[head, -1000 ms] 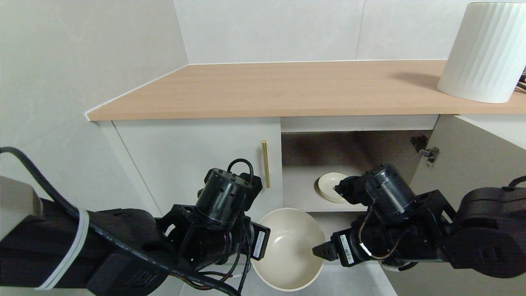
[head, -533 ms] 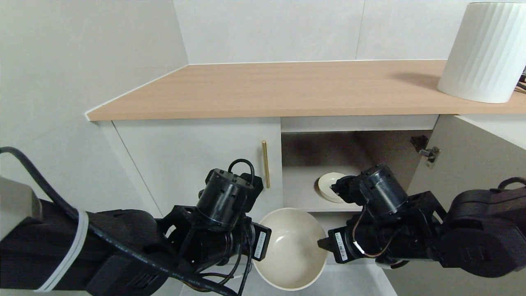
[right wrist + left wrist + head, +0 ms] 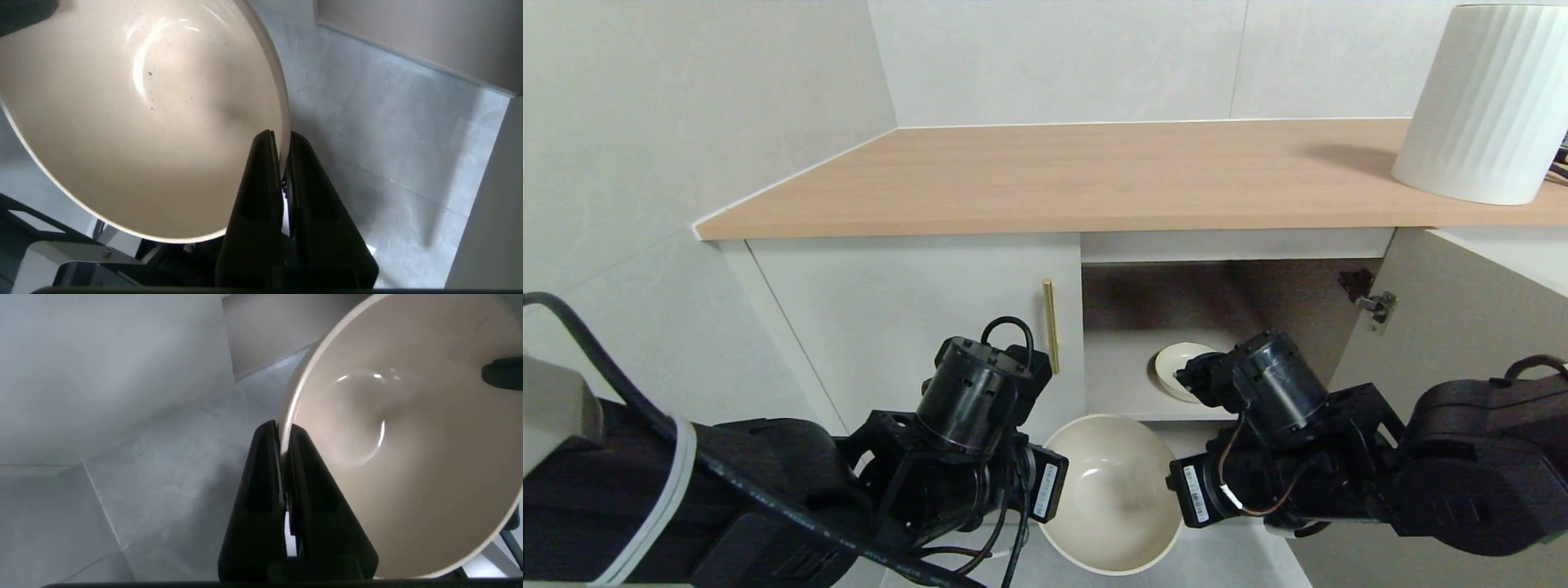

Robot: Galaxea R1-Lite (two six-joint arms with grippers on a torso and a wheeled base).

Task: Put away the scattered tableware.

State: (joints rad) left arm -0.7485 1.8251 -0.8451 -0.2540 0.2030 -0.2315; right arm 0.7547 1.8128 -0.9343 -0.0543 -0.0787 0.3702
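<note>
left gripper (image 3: pixel 283 431) pinched tight on the bowl rim, one finger inside, one outside. right gripper (image 3: pixel 283 140) clamped the same way on the opposite rim. bowl (image 3: pixel 1107 500) is cream, held between the two grippers, open side up, over grey floor (image 3: pixel 163 498) just in front of the open cabinet (image 3: pixel 1225 294). small plate (image 3: pixel 1174 366) sits on the cabinet shelf, beyond the right arm. wooden counter (image 3: pixel 1094 175) above, white ribbed container (image 3: pixel 1482 106) on its right end.

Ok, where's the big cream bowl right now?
Head view, low centre: the cream bowl is held by its rim between the left gripper and right gripper, below the cabinet shelf with the small plate.
</note>
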